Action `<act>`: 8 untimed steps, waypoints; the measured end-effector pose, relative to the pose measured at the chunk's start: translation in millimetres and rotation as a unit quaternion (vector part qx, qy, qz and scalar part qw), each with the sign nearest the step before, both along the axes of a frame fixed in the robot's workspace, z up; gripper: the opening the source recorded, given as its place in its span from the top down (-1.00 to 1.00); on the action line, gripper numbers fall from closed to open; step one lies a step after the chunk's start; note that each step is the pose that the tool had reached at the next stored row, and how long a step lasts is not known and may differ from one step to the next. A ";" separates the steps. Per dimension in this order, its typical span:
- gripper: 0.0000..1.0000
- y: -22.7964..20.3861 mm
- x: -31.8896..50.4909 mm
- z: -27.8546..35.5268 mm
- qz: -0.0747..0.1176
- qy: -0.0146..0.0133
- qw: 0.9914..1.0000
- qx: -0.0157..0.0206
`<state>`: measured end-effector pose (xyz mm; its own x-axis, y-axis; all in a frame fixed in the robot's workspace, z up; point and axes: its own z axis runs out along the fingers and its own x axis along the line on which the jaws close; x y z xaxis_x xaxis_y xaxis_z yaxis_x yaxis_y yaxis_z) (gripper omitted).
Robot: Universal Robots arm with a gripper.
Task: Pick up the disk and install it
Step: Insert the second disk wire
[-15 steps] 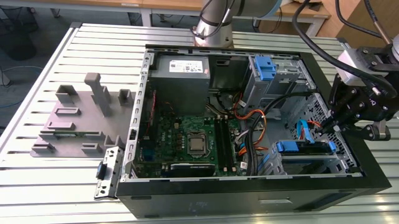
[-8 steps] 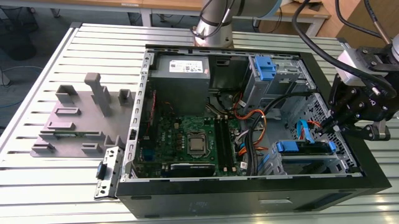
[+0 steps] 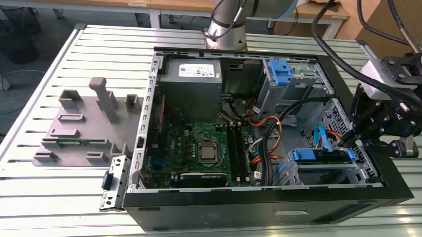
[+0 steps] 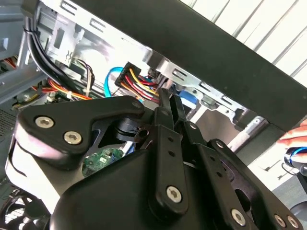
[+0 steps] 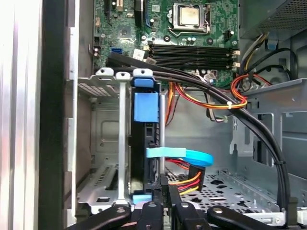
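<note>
In the exterior view your gripper hung over the 3 o'clock wall of the open computer case, its fingers reaching into the case. The disk sat at about 8 o'clock from the fingertips, close by. It stood on edge inside the metal drive cage at the case's 4 o'clock corner, with its blue carrier rail uppermost. From that view the rail ran roughly from 9 o'clock to 3 o'clock, its 3 o'clock end nearest your fingers.

In the first wrist view the gripper lined up almost end-on with the disk. The disk's long axis ran straight out from the fingertips toward the motherboard, and the near end of the disk lay just beside them. The flat blue data cable and the bundle of red, yellow and black power wires crossed right by that same end, so you had little room there.

In both wrist views the fingers were drawn close together. In the second wrist view the gripper showed a narrow slit between them, and I could see nothing gripped in it. By my reading the disk was already seated in its slot, and you were at its cable end rather than carrying it.
</note>
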<state>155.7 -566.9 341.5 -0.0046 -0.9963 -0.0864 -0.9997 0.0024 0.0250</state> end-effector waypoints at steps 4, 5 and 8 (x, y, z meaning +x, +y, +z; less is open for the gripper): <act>0.67 -2.5 -5.2 0.0 0.000 -0.003 1.000 0.001; 0.67 -3.7 -5.8 -0.1 0.001 -0.004 1.000 0.001; 0.67 -7.9 -7.3 -0.1 0.001 -0.005 1.000 0.001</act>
<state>148.4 -574.8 341.5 -0.0020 -0.9961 -0.0880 -0.9999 0.0007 0.0151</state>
